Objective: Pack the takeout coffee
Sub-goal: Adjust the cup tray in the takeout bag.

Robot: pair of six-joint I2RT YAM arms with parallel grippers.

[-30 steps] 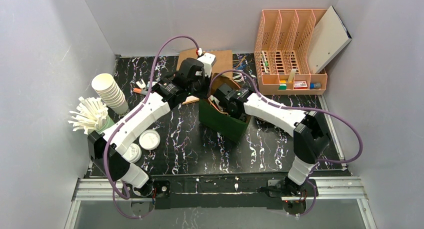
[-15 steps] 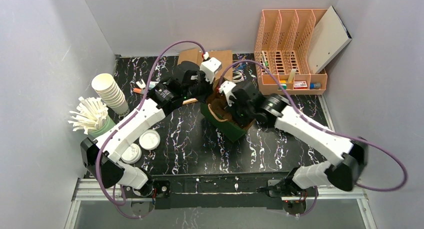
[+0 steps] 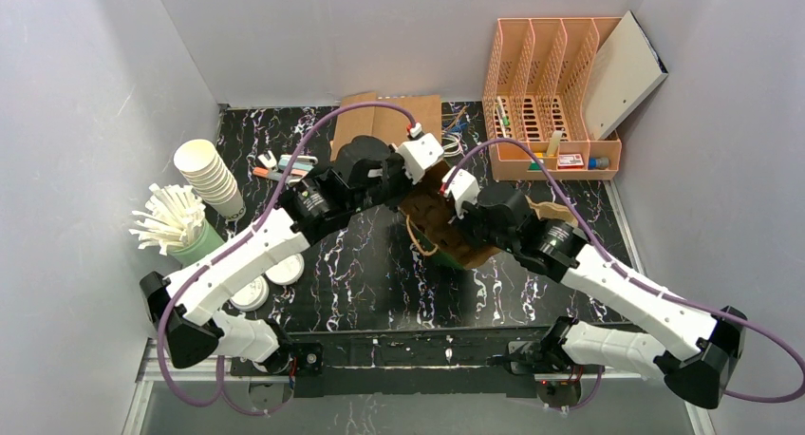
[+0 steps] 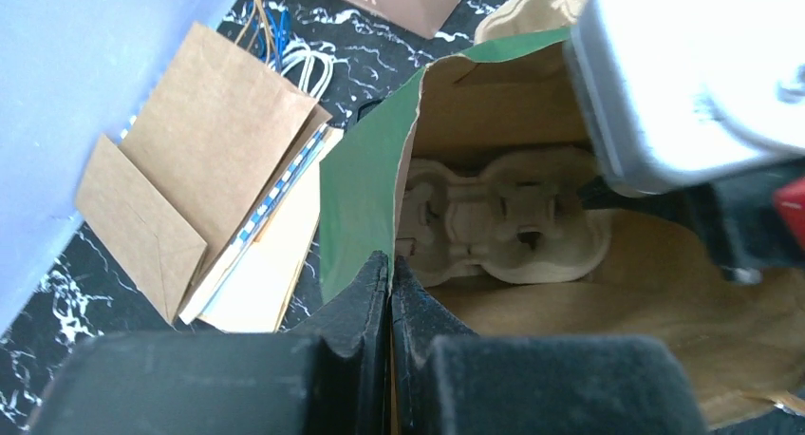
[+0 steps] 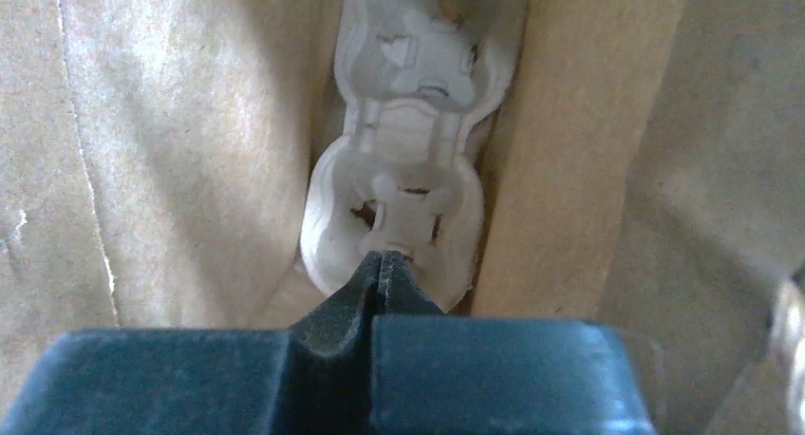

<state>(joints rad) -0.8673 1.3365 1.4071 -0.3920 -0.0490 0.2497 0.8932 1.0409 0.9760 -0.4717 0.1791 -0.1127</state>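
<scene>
Two pincers are clenched: the left pincer [image 4: 390,269] nips the rim of the green bag [image 4: 356,188]; the right pincer [image 5: 383,261], inside it, is above the pulp cup carrier [image 5: 403,183] lying deep in the bag.

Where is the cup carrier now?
The cup carrier lies deep inside the green bag at mid-table, in both wrist views; the right gripper points at its near end.

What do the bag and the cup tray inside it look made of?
The bag: paper, matte green outside, brown inside, creased. The tray: likely moulded pulp, pale, matte, fibrous surface, soft rounded edges.
</scene>
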